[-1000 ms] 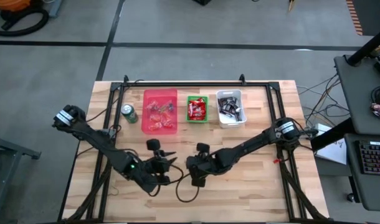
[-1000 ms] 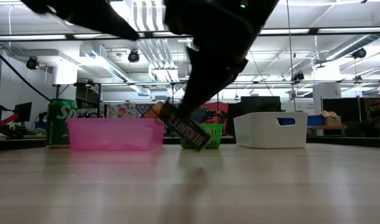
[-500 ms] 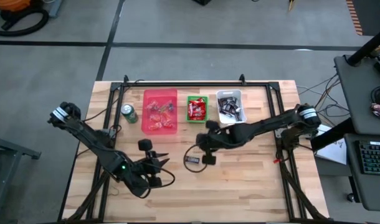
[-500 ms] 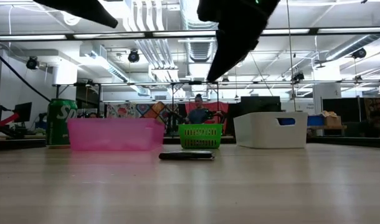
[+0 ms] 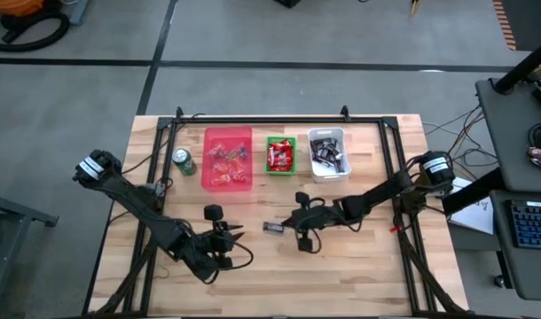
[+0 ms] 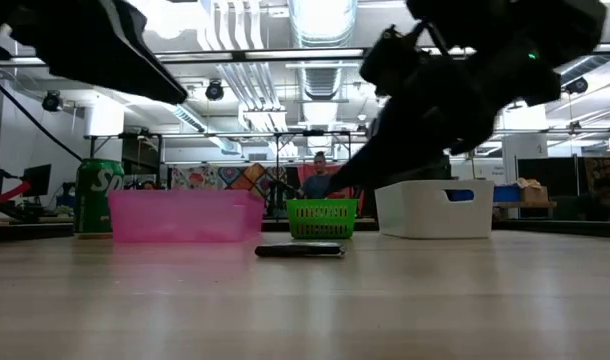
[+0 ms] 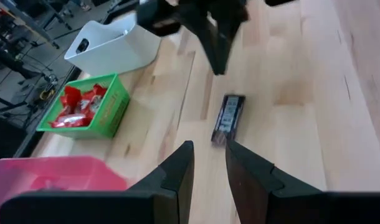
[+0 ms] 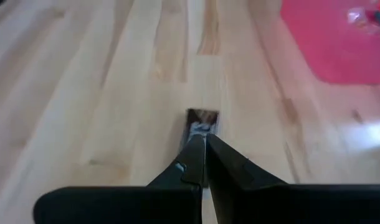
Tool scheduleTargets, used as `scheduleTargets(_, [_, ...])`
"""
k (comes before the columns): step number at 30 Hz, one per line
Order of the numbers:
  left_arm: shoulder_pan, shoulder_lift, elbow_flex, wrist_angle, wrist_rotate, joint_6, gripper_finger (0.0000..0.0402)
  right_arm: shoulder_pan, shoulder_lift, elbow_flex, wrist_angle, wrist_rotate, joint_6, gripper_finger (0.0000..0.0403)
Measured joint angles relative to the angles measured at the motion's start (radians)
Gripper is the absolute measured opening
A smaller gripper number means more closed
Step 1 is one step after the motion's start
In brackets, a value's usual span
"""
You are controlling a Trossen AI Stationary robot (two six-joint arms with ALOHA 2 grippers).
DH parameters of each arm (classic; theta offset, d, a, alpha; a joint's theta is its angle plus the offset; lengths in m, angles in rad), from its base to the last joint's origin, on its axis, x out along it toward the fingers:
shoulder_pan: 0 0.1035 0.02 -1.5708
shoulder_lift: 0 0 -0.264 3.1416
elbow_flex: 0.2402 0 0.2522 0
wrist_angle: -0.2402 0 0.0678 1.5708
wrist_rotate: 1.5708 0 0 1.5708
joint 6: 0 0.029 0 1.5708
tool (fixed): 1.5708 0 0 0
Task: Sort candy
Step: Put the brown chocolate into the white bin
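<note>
One dark-wrapped candy bar point(image 5: 272, 229) lies flat on the wooden table point(image 5: 359, 266), alone in front of the bins; the low view shows the same bar point(image 6: 298, 250). My right gripper point(image 5: 289, 225) is shut and points at the bar from the table's right. Its tips point(image 8: 200, 142) hover just short of the bar point(image 8: 202, 117) and above it point(image 6: 335, 186). My left gripper point(image 7: 209, 149) is slightly open and empty, aimed at the bar point(image 7: 228, 118) from the table's left point(image 5: 241, 232).
At the far side stand a pink bin point(image 5: 228, 158) with mixed sweets, a green bin point(image 5: 281, 155) with red ones and a white bin point(image 5: 328, 153) with dark ones. A green can point(image 5: 184, 162) stands left of the pink bin. Black cables loop near the left arm point(image 5: 239, 259).
The candy bar hung tilted at my right gripper's tips just above the table; it has dropped and now lies flat. My right gripper rose and swung toward the far edge, then came back down toward the bar, tipping to a flatter slant.
</note>
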Motion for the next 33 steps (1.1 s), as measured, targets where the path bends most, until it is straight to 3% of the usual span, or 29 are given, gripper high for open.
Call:
scheduleTargets(10, [0.090,0.122,-0.184,0.576,0.036,0.148,0.0077,0.054,0.007,-0.049,0.071,0.079,0.057,0.0010])
scheduleTargets(13, [0.111,0.199,-0.187,0.664,0.053,0.152,0.0077,0.054,0.016,-0.045,0.072,0.079,0.097,0.0020])
scheduleTargets(17, [0.127,0.302,-0.154,0.689,0.055,0.152,0.0077,0.053,0.048,-0.038,0.071,0.086,0.097,0.0055])
scheduleTargets(23, [0.132,0.403,-0.101,0.692,0.053,0.137,0.0077,0.053,0.106,-0.007,0.090,0.113,0.106,0.0140])
scheduleTargets(29, [0.139,0.416,-0.092,0.688,0.053,0.128,0.0077,0.053,0.211,0.050,0.092,0.154,0.082,0.0222])
scheduleTargets(33, [0.142,0.416,-0.096,0.685,0.058,0.120,0.0077,0.046,0.264,0.077,0.112,0.155,0.111,0.0246])
